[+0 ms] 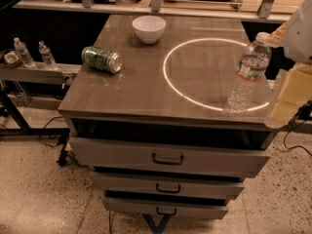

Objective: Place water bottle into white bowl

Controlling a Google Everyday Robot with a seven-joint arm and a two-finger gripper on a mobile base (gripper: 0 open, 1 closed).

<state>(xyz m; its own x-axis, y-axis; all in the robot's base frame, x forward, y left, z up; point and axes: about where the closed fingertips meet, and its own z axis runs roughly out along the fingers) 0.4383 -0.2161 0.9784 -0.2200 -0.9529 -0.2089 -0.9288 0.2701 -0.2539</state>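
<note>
Gripper [291, 89] is at the right edge of the frame, pale yellowish blocks under a white arm section, partly cut off by the frame edge. It is open, but cannot tell if it is gripping anything.

Water bottle [249, 72] is just left of the gripper, at the right side of the cabinet top [131, 94]. It is clear and ribbed, with a white cap and a pale label band with red. It stands upright, with the cap toward the upper right and close to the arm and the base toward the lower left. The base sits over the lower right arc of a bright light ring [165, 65] on the surface. Contact between gripper and bottle is not clear.

White bowl [148, 28] is at upper centre of the frame, upright, near the far edge of the cabinet top, well apart from the bottle and up-left of it. It lies just outside the ring. The surface between bottle and bowl is bare apart from the ring.

Green can [101, 59] lies on its side in the left part of the top, down-left of the bowl and away from the line between bottle and bowl.

Below the top are three drawers with dark handles, the top drawer [167, 158] slightly out. At upper left, off the cabinet, two small clear bottles [22, 51] stand on a low shelf [34, 72]. Speckled floor [39, 199] has cables at left.
</note>
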